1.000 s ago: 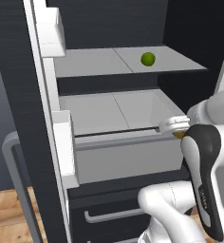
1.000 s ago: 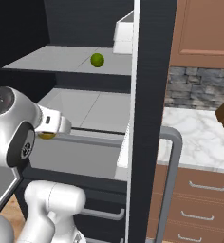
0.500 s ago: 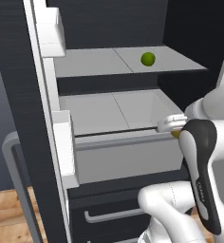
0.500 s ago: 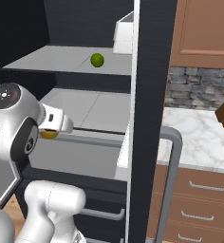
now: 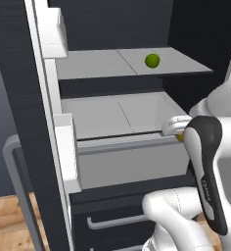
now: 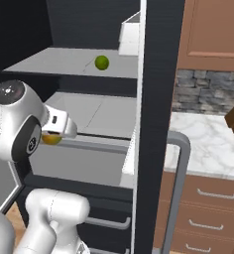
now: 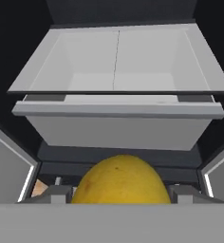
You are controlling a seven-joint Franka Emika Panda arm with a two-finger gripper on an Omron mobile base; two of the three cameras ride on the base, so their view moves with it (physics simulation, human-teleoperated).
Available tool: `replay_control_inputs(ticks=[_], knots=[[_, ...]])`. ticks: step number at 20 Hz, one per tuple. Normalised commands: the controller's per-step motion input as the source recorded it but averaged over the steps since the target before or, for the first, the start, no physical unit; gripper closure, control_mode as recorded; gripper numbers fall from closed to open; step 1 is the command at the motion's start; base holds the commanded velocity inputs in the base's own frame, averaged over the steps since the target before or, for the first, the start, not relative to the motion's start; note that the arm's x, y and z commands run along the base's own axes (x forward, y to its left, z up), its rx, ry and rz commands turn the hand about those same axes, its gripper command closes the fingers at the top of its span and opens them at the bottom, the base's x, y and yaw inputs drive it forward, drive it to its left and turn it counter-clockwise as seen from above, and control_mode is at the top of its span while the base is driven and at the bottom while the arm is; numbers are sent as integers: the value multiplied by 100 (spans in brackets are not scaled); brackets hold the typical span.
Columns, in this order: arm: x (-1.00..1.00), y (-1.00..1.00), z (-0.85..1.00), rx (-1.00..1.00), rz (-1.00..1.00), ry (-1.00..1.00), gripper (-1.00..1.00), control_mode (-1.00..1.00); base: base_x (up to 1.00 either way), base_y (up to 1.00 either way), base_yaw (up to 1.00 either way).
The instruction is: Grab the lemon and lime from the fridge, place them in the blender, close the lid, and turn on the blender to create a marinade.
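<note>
In the left base view the fridge (image 5: 39,122) stands open, its door edge running down the left with a white bin (image 5: 54,32) at about eleven o'clock and another bin lower, near nine o'clock. The lime (image 5: 152,61) sits alone on the upper pale grey shelf (image 5: 98,63), at roughly one o'clock from the picture's centre. Below the shelf the drawer (image 5: 127,162) is pulled out, its front lip running across the middle. The gripper (image 5: 178,131) shows at three o'clock, just outside the drawer's right front corner, with a sliver of the orange-yellow lemon (image 5: 179,138) peeking under it; the white forearm with its dark strip drops toward five o'clock. In the right base view the lime (image 6: 102,62) rests on the same shelf at twelve o'clock, well apart from the hand. The gripper (image 6: 57,133) is at nine o'clock, beside the drawer's front edge, and the lemon (image 6: 50,139) is tucked under its white housing, touching it. To the right, past the dark fridge door, a marble counter (image 6: 203,144) lies at three o'clock above brown drawers. In the hand view the lemon (image 7: 121,180) sits at six o'clock, between the two fingers (image 7: 54,193), which stand wide apart and close against its sides, so the claw is gripping the lemon. The drawer (image 7: 118,118) lies beyond it toward twelve o'clock.
</note>
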Motion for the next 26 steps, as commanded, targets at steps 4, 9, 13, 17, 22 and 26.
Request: replay_control_inputs(ticks=[4, 9, 13, 17, 22, 26], knots=[[0, 0, 0, 0, 0, 0, 100, 100, -77, 0, 5], [0, 0, 0, 0, 0, 0, 100, 100, -92, 1, 15], [0, 0, 0, 0, 0, 0, 100, 100, -54, 26, 29], [0, 0, 0, 0, 0, 0, 100, 100, -12, 39, 45], [0, 0, 0, 0, 0, 0, 100, 100, 0, 29, 67], [0, 0, 0, 0, 0, 0, 100, 100, 0, 32, 80]])
